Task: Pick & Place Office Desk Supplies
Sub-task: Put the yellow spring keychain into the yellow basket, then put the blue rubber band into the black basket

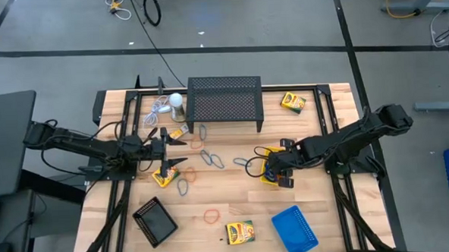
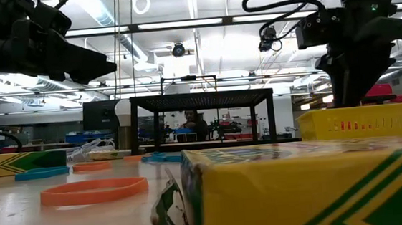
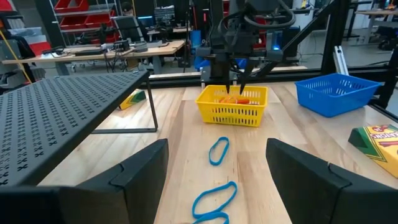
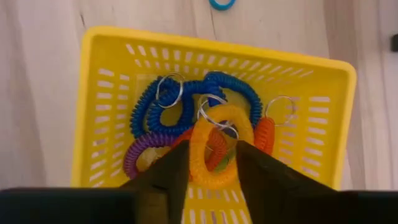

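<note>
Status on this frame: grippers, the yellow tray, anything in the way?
Right gripper open above the yellow tray, orange coil loop between its fingers. Left gripper open, waiting over blue loops. Nothing blocking.

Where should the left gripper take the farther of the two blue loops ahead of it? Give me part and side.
Take the blue loop by one long side of its oval, coming straight down: it lies flat on the table, so the open left gripper needs one finger inside the ring, one outside.

Yellow tray (image 4: 99, 93) of blue, purple and orange coil loops (image 4: 214, 146); blue tray (image 1: 296, 229); black tray (image 1: 154, 221).
</note>
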